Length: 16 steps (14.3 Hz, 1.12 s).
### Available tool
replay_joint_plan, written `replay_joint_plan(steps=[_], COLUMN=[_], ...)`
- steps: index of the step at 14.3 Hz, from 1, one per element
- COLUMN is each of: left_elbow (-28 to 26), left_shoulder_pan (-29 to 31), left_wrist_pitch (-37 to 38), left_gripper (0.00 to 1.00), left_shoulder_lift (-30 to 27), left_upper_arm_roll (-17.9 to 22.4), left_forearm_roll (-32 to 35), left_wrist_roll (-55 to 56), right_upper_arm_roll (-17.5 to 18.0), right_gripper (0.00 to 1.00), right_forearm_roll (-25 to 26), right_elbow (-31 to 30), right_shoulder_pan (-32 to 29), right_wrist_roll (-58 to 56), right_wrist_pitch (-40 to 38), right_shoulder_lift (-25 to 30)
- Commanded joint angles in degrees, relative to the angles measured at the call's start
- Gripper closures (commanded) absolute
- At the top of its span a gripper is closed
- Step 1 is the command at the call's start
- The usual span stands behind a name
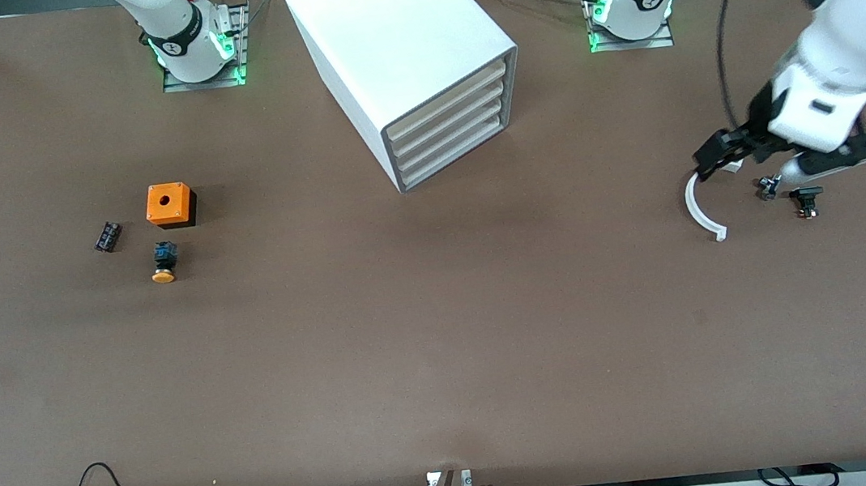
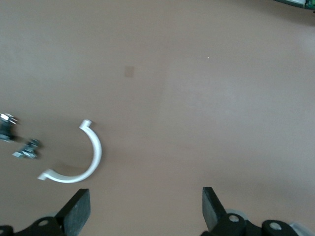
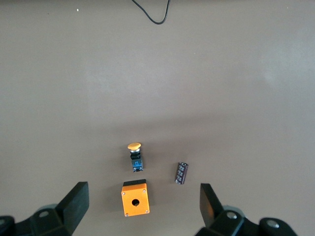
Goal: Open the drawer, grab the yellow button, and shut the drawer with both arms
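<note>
Cabinet (image 1: 412, 58): top drawer (image 1: 445, 99) shut. Button (image 1: 164, 262) on table beside orange cube (image 1: 170, 204) (not in the drawer). Left gripper (image 2: 145, 209): fingers apart, over white curved piece (image 1: 702, 208). Right gripper (image 3: 142, 206): apart, above the button. Step: end; the button is out and the drawer is closed.

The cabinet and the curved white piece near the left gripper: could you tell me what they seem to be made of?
The cabinet looks like matte white plastic or painted sheet; its flat faces show no glare or grain, so I cannot say which. The curved white piece looks like moulded or printed plastic: uniform white, thin, with squared end tabs. The left gripper hangs over its end.
</note>
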<state>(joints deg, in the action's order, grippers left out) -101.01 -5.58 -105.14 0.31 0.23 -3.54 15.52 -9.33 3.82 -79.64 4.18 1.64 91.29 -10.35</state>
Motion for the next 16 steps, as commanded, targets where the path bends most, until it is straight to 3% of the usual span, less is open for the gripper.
replay_joint_plan(steps=[1,5,12,16], left_elbow=[3.89,4.15,6.62,6.62], left_shoulder_pan=[0.04,0.31,0.14,0.14], left_wrist_pitch=[5.46,8.81,12.50,12.50], left_gripper=[0.00,0.00,0.00,0.00], left_shoulder_lift=[-0.65,-2.51,-1.72,-1.45], left_upper_arm_roll=[2.05,2.05,1.62,1.53], left_forearm_roll=[-0.42,3.62,3.63,3.63], left_wrist_roll=[-9.42,-14.46,-13.85,-13.76], right_upper_arm_roll=[-1.04,-1.04,-0.95,-0.78], right_gripper=[0.00,0.00,0.00,0.00], right_forearm_roll=[-1.18,-1.44,-1.27,-0.92], right_elbow=[-2.01,-9.46,-21.41,-21.35], right_shoulder_pan=[0.92,0.92,0.92,1.01], right_wrist_roll=[-1.46,-1.72,-1.73,-1.81], right_wrist_pitch=[-4.61,-2.71,5.63,0.12], right_shoulder_lift=[2.79,7.88,16.49,18.87])
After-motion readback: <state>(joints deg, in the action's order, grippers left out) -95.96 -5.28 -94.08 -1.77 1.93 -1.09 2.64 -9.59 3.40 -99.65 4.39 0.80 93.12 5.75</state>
